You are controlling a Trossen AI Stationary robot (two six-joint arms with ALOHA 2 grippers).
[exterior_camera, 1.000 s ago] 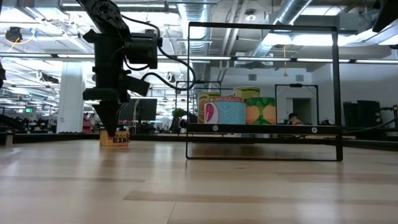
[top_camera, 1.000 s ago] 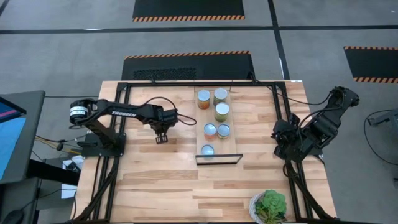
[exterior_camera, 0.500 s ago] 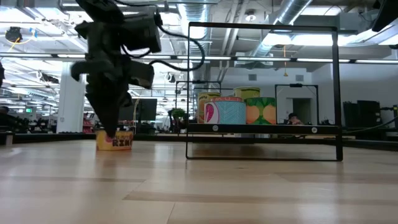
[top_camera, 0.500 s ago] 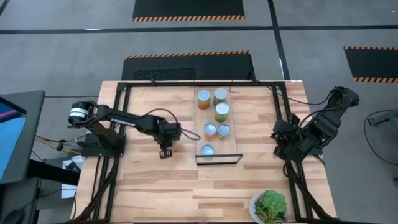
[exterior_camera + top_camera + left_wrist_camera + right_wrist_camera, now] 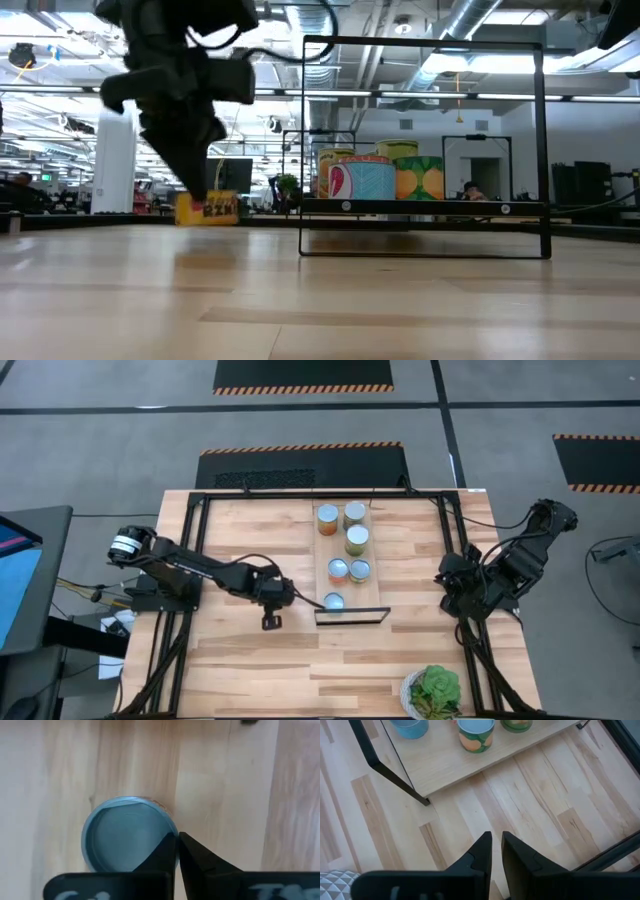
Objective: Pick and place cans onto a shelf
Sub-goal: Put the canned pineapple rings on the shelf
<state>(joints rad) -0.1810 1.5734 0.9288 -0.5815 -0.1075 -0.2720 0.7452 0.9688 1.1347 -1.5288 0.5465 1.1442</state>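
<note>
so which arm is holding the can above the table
Left. Its gripper holds the can, while the right gripper waits far off, beyond the shelf.

I am looking down on a pale plank table point(image 5: 250, 660) with a black frame around its edges. A long pale-wood shelf point(image 5: 372, 592) lies on it, right of centre, with a black bracket at its near end. Six cans point(image 5: 346, 541) with silver tops stand on the shelf. A seventh can point(image 5: 129, 834) hangs from the left gripper over the bare planks left of the shelf. A leafy green plant point(image 5: 433, 692) sits at the table's near right corner.
</note>
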